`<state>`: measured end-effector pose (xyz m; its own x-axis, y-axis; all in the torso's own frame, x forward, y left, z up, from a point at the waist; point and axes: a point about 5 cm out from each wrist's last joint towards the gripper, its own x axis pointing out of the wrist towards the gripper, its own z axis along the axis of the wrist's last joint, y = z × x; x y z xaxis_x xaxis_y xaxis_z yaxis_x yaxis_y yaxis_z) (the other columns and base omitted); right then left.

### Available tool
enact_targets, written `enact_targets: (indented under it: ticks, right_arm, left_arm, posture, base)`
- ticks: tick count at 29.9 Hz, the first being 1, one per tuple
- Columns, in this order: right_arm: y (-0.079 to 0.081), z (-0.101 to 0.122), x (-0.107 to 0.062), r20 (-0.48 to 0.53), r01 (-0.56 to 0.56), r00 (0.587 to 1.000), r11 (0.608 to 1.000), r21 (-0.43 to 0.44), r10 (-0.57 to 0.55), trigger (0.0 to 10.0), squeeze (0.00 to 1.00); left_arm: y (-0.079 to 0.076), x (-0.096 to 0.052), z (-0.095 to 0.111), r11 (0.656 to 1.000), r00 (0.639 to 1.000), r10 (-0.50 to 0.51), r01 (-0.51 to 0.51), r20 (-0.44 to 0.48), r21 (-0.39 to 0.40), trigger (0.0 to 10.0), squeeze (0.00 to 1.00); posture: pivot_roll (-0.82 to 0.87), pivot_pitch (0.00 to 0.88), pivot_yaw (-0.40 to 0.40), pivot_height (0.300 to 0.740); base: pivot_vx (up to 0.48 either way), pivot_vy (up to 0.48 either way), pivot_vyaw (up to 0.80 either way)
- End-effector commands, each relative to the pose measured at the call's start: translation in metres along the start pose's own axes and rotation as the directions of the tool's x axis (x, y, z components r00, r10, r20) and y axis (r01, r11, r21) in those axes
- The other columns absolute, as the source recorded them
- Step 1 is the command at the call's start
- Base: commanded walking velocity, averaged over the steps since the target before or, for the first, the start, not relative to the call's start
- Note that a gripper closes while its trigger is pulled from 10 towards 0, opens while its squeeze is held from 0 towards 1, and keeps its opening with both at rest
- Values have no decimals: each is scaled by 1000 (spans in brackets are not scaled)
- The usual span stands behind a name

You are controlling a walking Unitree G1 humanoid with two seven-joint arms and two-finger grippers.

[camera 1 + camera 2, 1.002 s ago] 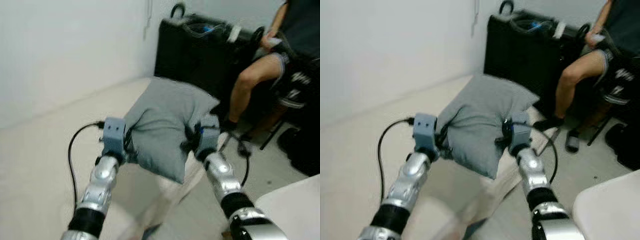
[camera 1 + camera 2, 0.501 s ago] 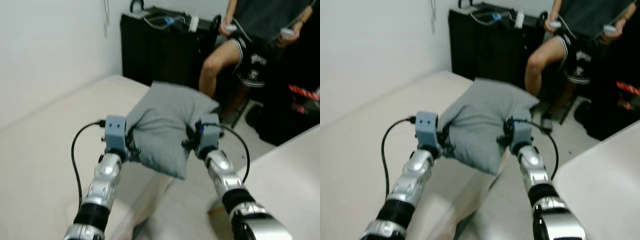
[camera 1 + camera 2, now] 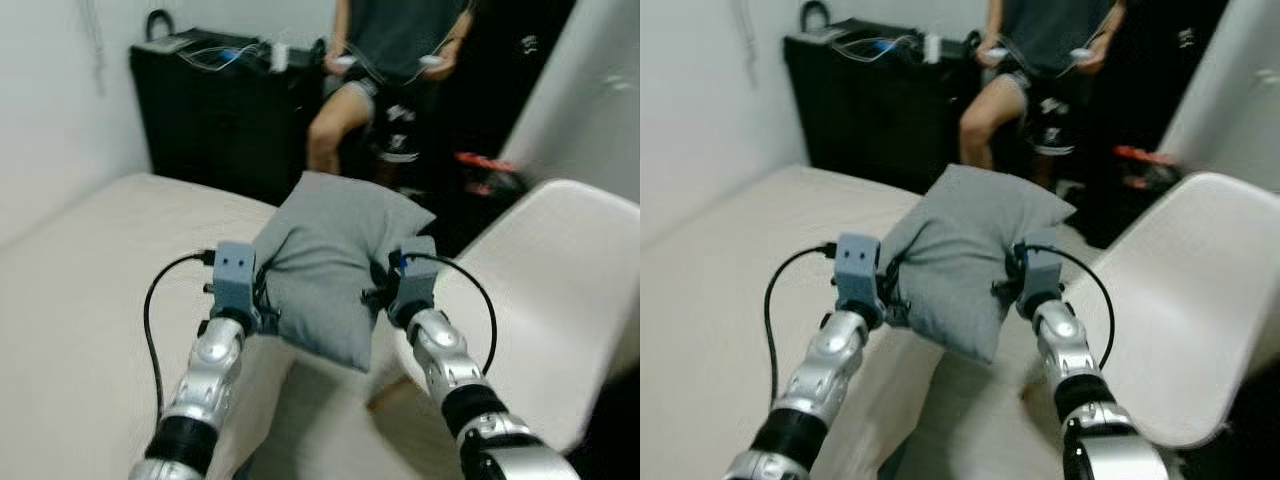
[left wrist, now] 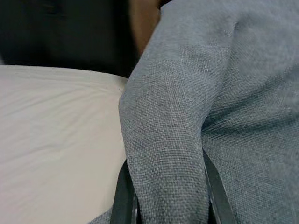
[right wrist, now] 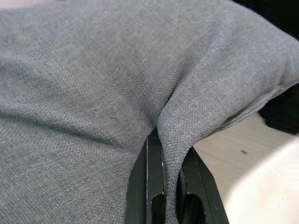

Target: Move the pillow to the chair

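Grey pillow (image 3: 335,258) is held up in the air between both arms, centre of the head view, above the bed edge. Left gripper (image 4: 166,205) is clamped on the pillow's left edge at about 9 o'clock; a thick fold of fabric is pinched between its black fingers (image 4: 124,198). Right gripper (image 5: 170,196) is clamped on the right edge at about 3 o'clock, with a narrow fold squeezed between its fingers (image 5: 147,186). Pillow sags slightly below the two grip points, lower corner hanging at 6 o'clock.

White chair (image 3: 545,300) is seen at 3–4 o'clock from the pillow, just beside the right arm, seat shell facing the robot. Beige bed (image 3: 80,290) is seen at 8–9 o'clock, under the left arm. Black cabinet (image 3: 215,110) with cables on top is at 11 o'clock, against the wall. A seated person (image 3: 395,60) is at 12–1 o'clock behind the pillow, a white controller held in each hand. View is slightly blurred.
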<state>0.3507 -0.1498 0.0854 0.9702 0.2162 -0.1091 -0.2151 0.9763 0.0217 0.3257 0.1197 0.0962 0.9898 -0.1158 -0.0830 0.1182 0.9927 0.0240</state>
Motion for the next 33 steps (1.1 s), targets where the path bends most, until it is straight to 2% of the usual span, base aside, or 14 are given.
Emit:
enact_targets:
  ticks: [1, 10, 13, 20, 24, 27, 33]
  right_arm:
    - [-7, -1, -1, -7, 35, 999, 999, -4, -35, 10000, 0]
    - [-7, -2, -2, -2, 53, 999, 999, -1, -53, 10000, 0]
    - [-6, -1, -1, 0, 57, 998, 998, 0, -57, 10000, 0]
    - [-5, -2, -1, 0, 63, 998, 998, 3, -63, 10000, 0]
    - [-1, -4, -1, 6, 73, 997, 997, 23, -73, 10000, 0]
    - [-1, -4, -1, 6, 73, 997, 997, 23, -73, 10000, 0]
    - [5, -6, -1, 9, 75, 997, 996, 41, -76, 10000, 0]
  left_arm:
    - [1, 1, 6, 1000, 999, -13, 13, 31, 6, 10000, 0]
    - [6, 2, 7, 1000, 999, -10, 9, 47, 27, 10000, 0]
    - [8, 3, 3, 999, 1000, -1, 1, 0, 38, 10000, 0]
    - [8, 2, 5, 999, 1000, -14, 14, 1, 48, 10000, 0]
    - [15, 1, 5, 996, 1000, -22, 22, -3, 85, 10000, 0]
    - [15, 1, 5, 996, 1000, -22, 22, -3, 85, 10000, 0]
    - [24, -2, 3, 994, 1000, -7, 8, -14, 106, 10000, 0]
  posture:
    - [13, 0, -71, 740]
    - [21, 0, -63, 740]
    - [22, 0, -60, 740]
    - [45, 0, -35, 740]
    - [55, 0, -20, 740]
    - [55, 0, -20, 740]
    - [67, 0, -1, 740]
  base:
    - [0, 0, -800]
    - [0, 0, -800]
    - [0, 0, -800]
    - [0, 0, -800]
    - [0, 0, -800]
    - [0, 0, -800]
    - [0, 0, -800]
